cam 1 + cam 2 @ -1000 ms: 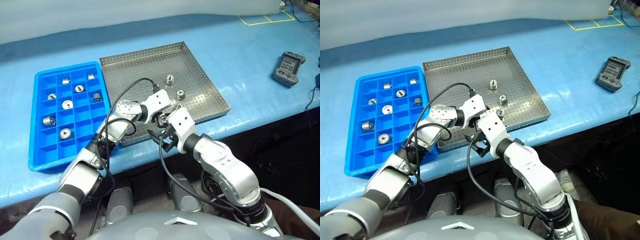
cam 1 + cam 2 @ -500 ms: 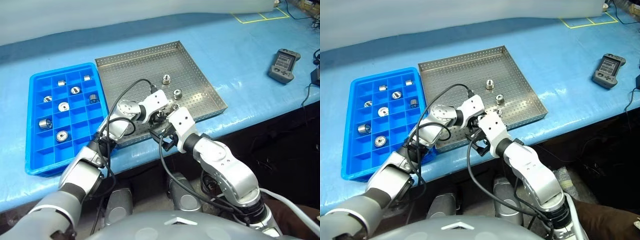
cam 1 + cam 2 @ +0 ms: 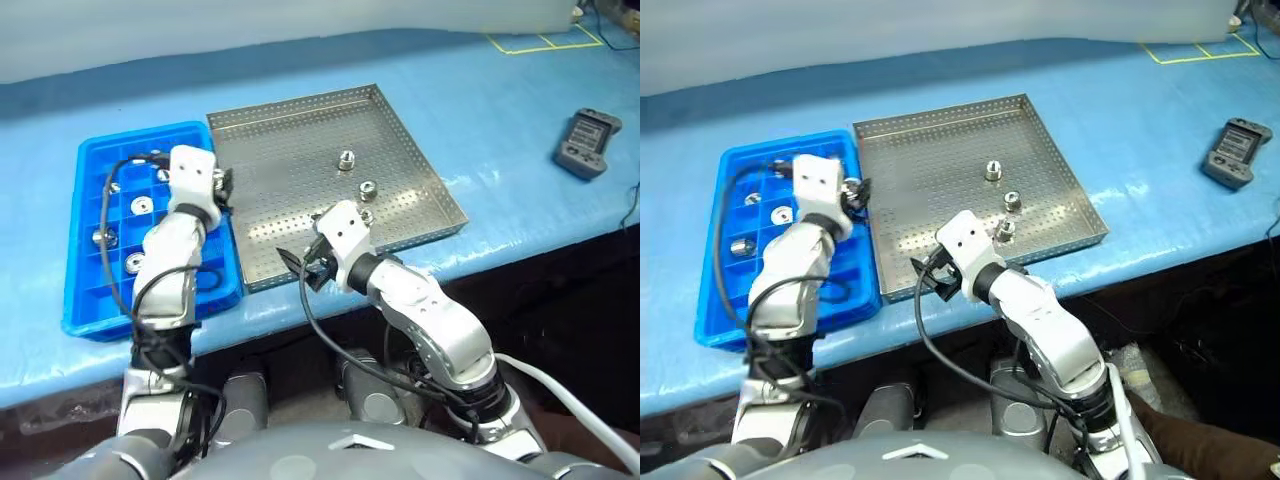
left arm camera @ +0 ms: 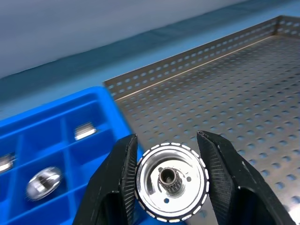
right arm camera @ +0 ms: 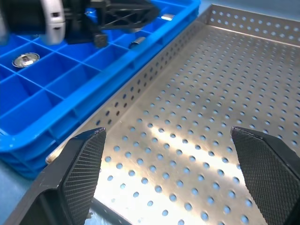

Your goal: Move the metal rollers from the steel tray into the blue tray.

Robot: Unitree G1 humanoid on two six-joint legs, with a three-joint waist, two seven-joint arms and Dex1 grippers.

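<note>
Left gripper (image 4: 169, 180) had its jaws pinching one roller (image 4: 172, 182) by the rim, held at the blue tray's (image 3: 78, 300) edge next to the steel tray (image 3: 300, 135), not yet over a compartment as far as could be judged. Right gripper (image 5: 173, 159) had jaws spread wide and empty, hovering above the near part of the steel tray's perforated floor. Outward from there: three rollers left in the steel tray, one upright (image 3: 346, 159) mid-tray, another (image 3: 367, 188) closer to the near rim; a third sat just by the right wrist. Blue tray already held several rollers in separate compartments, e.g. one (image 3: 143, 204) and one (image 3: 134, 262), others partly hidden behind the left arm. Judged well past halfway: most rollers moved, one in transit, three left. Handheld controller (image 3: 588, 142) lay well apart on the blue worktop (image 3: 500, 110).
</note>
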